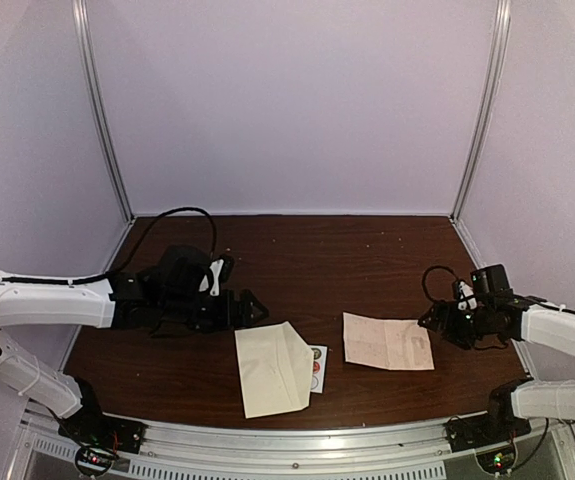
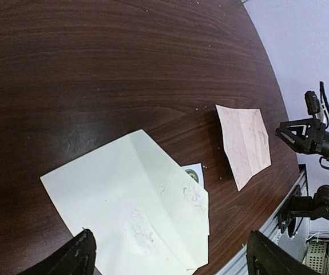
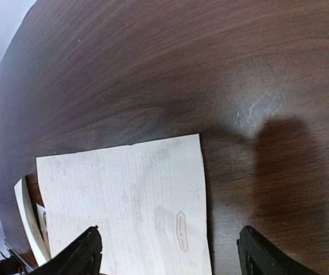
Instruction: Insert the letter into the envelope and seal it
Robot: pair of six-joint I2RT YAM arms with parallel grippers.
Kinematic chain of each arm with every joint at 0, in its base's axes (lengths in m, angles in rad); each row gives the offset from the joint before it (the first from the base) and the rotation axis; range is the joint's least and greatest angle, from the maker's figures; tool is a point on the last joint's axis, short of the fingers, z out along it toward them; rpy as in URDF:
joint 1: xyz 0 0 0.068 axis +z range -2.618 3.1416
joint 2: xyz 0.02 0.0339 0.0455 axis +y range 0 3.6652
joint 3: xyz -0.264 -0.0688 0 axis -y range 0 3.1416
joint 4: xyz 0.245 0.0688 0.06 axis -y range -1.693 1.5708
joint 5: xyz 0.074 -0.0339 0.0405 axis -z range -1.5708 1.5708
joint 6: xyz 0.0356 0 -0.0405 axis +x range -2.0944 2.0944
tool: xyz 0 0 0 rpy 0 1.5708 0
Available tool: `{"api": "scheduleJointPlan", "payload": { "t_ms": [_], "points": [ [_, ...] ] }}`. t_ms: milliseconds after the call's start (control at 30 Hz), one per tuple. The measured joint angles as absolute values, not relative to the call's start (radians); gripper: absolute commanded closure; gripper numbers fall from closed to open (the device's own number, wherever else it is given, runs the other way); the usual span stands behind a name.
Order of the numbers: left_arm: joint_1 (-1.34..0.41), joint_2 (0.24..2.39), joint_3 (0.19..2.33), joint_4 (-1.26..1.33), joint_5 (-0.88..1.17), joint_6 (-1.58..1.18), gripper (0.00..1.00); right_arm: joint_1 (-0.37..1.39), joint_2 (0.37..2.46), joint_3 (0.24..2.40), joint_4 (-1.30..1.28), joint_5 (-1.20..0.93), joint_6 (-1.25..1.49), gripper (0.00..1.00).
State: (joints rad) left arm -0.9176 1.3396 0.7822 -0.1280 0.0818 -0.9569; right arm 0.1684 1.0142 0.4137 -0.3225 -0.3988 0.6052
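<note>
The envelope (image 1: pixel 270 370) lies flat on the dark wooden table (image 1: pixel 317 260), near the front edge and a little left of the middle, in the space between the two arms. It is cream paper. Its flap side is turned to the right, where it overlaps a small white sticker card (image 1: pixel 317 367) that peeks out from under it. The letter (image 1: pixel 387 342), a pinkish creased sheet with faint ruled lines, lies flat on its own to the right of the envelope, apart from it and not inside it. The left gripper (image 1: pixel 250 308) hangs just behind the envelope's far left corner. Its fingers (image 2: pixel 72 258) are spread wide with nothing between them, and the envelope shows below them. The right gripper (image 1: pixel 432 320) sits low by the letter's right edge, fingers (image 3: pixel 78 252) apart and straddling the sheet's far corner. Whether they touch the paper I cannot tell.
</note>
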Motion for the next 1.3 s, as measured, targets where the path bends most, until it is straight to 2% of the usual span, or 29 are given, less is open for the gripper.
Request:
{"api": "scheduleJointPlan", "payload": {
  "t_ms": [300,633,967,1300],
  "points": [
    [-0.954,1.386,0.827,-0.065,0.090,-0.970,0.25,0.168,1.032,0.368,-0.273,-0.445,0.625,0.20],
    [-1.052,1.692,1.021,0.107,0.158,-0.987,0.32,0.169,1.045,0.323,-0.206,-0.485,0.638,0.24],
    [-1.073,1.978,1.192,0.218,0.252,-1.021,0.38,0.173,1.045,0.303,-0.162,-0.520,0.659,0.25],
    [-1.081,2.111,1.260,0.213,0.271,-1.058,0.42,0.177,1.045,0.303,-0.162,-0.524,0.662,0.25]
  ]
}}
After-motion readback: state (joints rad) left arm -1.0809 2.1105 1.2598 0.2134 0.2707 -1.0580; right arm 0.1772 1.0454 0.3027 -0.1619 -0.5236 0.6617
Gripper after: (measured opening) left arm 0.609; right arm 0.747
